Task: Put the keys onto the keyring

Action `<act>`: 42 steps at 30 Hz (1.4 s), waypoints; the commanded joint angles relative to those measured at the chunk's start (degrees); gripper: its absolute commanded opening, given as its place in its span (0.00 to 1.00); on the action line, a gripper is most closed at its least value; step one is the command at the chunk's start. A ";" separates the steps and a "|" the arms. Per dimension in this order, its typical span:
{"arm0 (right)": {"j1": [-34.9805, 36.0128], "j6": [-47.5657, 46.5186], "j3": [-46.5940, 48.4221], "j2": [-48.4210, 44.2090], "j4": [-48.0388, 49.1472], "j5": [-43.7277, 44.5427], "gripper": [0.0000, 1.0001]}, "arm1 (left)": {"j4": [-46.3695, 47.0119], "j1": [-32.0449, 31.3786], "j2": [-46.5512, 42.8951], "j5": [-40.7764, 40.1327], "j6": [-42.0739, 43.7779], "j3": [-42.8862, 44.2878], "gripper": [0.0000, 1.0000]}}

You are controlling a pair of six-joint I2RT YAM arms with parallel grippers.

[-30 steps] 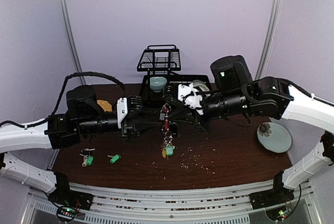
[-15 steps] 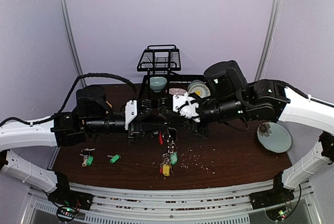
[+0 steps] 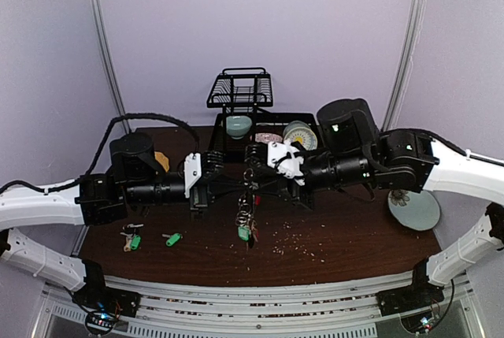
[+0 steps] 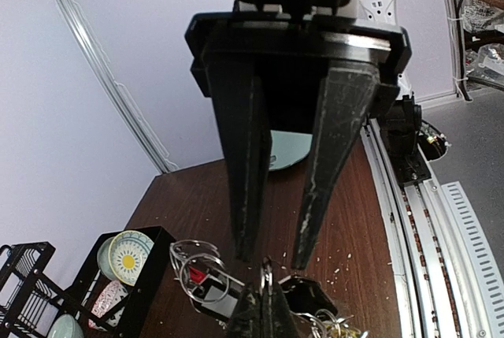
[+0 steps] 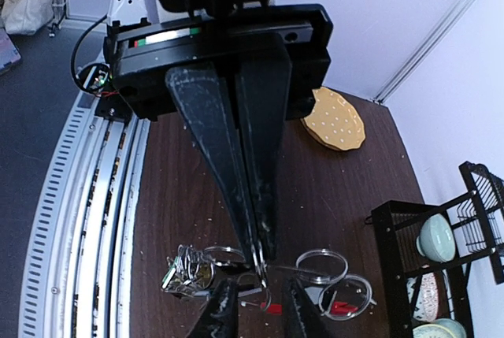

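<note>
Metal wire of large red-arc keyring (image 3: 246,218) was pinched tight by left gripper (image 5: 258,255), ring hung mid-air over dark wooden table (image 3: 354,235), between both grippers. Right gripper (image 4: 273,259) was seen parted around same wire, nothing gripped. Small silver green-tagged keys (image 3: 173,238) were seen on table, toward left side. Risk judged: thin wire could be slipped from single pinch by swing of key cluster; ring dropped, threading blocked.

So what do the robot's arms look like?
The left arm and the right arm are white tubes near the bases, then chunky black round motors. Each ends in two long, black, pointed fingers. A black cable loops over the left one.
</note>
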 commanded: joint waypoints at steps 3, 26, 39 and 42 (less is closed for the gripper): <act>-3.60 7.47 -8.72 -5.09 14.60 -10.01 0.30 | 11.61 -0.14 -2.98 1.02 -1.31 -2.82 0.00; -4.49 14.91 -9.42 0.82 23.53 -23.67 0.00 | 31.59 -0.14 -3.95 8.71 -6.18 -7.54 0.00; -5.57 17.12 -13.48 -5.20 26.57 -18.19 0.34 | 32.83 -0.14 -2.92 6.66 -6.42 -8.15 0.00; -5.71 15.97 -15.74 -8.61 27.28 -16.40 0.39 | 31.61 -0.14 -3.65 5.63 -6.00 -8.70 0.00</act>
